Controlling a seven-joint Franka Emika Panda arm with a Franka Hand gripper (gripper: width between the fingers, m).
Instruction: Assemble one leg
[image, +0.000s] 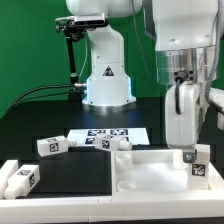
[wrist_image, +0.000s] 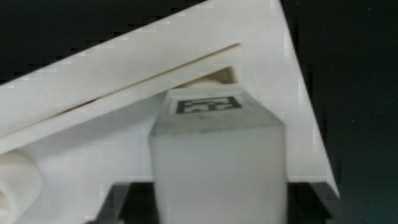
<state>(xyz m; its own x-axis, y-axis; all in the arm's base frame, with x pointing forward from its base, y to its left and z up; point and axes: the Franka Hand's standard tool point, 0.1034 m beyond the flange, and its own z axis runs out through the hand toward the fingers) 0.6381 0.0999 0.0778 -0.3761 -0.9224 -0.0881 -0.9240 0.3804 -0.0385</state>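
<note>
My gripper stands over the right end of the large white tray, shut on a white leg. The leg is upright, with its tagged lower end at the tray's right corner. In the wrist view the leg runs out from between my dark fingers, and my gripper is closed on its sides. Its tag end meets the inside corner of the tray. Whether the leg sits in a hole is hidden.
Two loose legs lie at the exterior view's left, one near the marker board and one at the front. Another small white part lies by the tray's far edge. The robot base stands behind.
</note>
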